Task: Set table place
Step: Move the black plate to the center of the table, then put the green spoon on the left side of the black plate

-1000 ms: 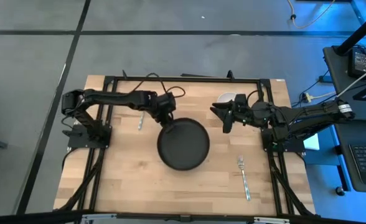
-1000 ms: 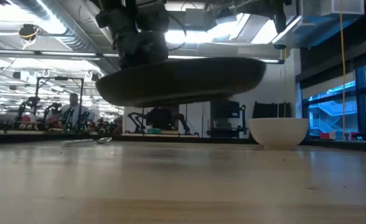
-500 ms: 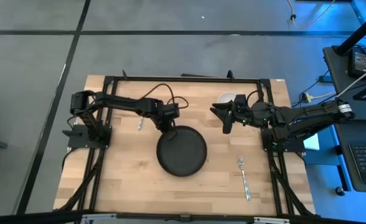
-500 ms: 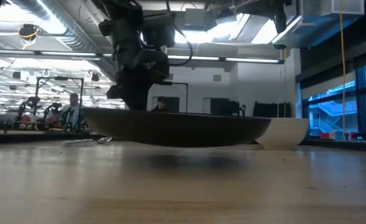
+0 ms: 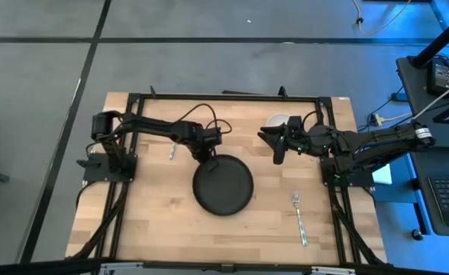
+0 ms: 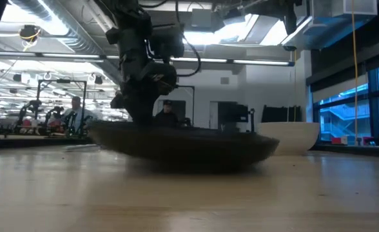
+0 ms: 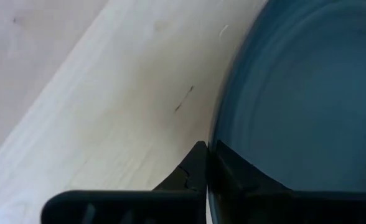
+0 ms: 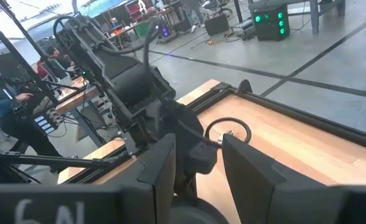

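Plate [image 5: 223,186] now down on table [image 5: 156,221], lowered since before; left gripper [image 5: 208,151] clamped on its rim. Right gripper [image 5: 279,143] parted, empty, near bowl [image 5: 279,121].

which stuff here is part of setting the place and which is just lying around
Part of the job: plate, held at its rim by the left gripper; bowl; fork; utensil; table.
Lying about: cables; right gripper, waiting by the bowl.
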